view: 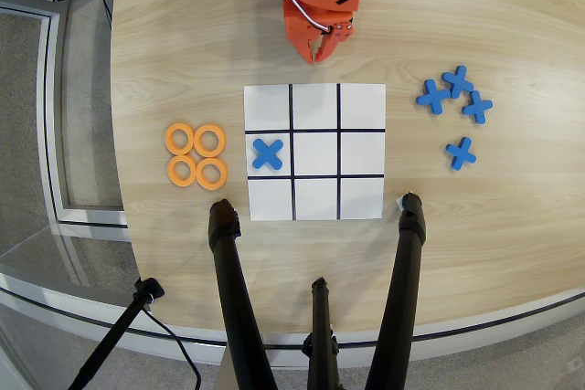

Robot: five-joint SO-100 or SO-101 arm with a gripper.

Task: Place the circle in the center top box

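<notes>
With the hand [320, 54] empty, its jaws nearly closed, near the board's far edge, the circle [209, 141] lies among four touching orange rings on the surface left of the board, so a grasp may drag a neighbouring ring along.

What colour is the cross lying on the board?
Blue; the cross shows clearly in the overhead view.
</notes>
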